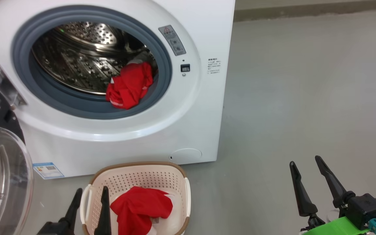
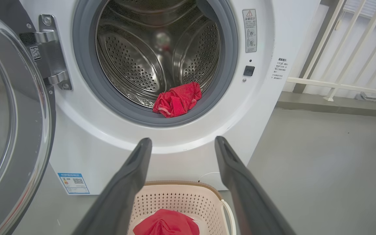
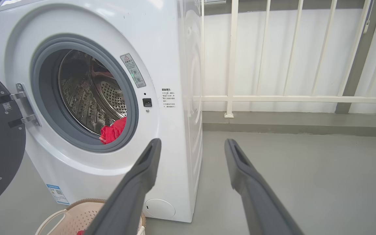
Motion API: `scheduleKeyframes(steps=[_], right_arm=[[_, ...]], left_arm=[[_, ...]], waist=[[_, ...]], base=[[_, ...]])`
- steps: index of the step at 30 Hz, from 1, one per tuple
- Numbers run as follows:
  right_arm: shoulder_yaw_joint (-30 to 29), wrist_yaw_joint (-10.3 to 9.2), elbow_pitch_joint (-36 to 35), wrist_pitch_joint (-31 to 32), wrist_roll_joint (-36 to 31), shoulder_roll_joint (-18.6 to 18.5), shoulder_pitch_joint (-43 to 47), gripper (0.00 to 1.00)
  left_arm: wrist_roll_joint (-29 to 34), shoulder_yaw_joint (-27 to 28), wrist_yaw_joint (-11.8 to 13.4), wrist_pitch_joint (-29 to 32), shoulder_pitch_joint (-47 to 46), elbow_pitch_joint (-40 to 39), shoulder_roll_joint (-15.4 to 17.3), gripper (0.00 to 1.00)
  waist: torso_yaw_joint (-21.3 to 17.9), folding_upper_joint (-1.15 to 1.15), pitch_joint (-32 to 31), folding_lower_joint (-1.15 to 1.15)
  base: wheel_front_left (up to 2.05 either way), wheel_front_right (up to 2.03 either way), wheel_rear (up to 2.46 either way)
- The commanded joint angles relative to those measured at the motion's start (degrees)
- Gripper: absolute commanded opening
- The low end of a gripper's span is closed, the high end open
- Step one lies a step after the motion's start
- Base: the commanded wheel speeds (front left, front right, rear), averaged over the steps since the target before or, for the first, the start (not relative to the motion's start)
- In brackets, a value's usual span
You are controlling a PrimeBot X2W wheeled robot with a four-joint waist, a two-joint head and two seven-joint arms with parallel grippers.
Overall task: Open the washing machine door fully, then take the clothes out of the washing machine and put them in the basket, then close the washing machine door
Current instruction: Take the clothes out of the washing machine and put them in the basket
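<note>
Washing machine [image 1: 188, 130], door [image 1: 5, 176] wide open at left; left gripper [image 1: 91, 188] and right gripper [image 1: 305, 160] both spread, empty.
Red clothes [image 1: 130, 85] at drum [image 1: 77, 65] lip, more in basket [image 1: 135, 167] bottom centre. Grey warning sticker [image 1: 172, 39], blue label [image 1: 48, 170] lower left: print unreadable.

The grey floor [image 1: 289, 98] carries the basket [image 1: 142, 174] just below the left fingers [image 1: 103, 209], the washing machine [image 1: 126, 147] (white, boxy) beyond their tips.
</note>
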Motion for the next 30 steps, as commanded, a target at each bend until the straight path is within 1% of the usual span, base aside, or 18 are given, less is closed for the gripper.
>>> scheduleKeyframes(steps=[1,19,26,30], right_arm=[[1.05,0.36,-1.33,-0.37,0.19,-0.46,-0.68,1.0],[1.61,0.36,-1.61,-0.37,0.42,-0.46,-0.55,1.0],[1.39,0.36,-1.99,-0.37,0.63,-0.46,-0.75,1.0],[1.54,0.36,-2.43,-0.37,0.47,-0.46,-1.65,1.0]], left_arm=[[-0.22,1.39,0.79,0.15,-0.16,-2.03,0.58,1.0],[-1.13,0.31,1.34,0.61,0.38,-3.18,0.7,1.0],[-1.61,0.32,1.7,0.54,-0.17,-3.67,0.85,1.0],[-2.08,0.7,2.02,0.24,-1.16,-4.24,0.92,1.0]], waist=[[0.59,0.0,-1.14,0.0],[0.4,0.0,-0.65,0.0],[0.81,0.0,0.69,0.0],[1.2,0.0,2.75,0.0]], base=[[0.0,0.0,0.0],[0.0,0.0,0.0],[0.0,0.0,0.0],[0.0,0.0,0.0]])
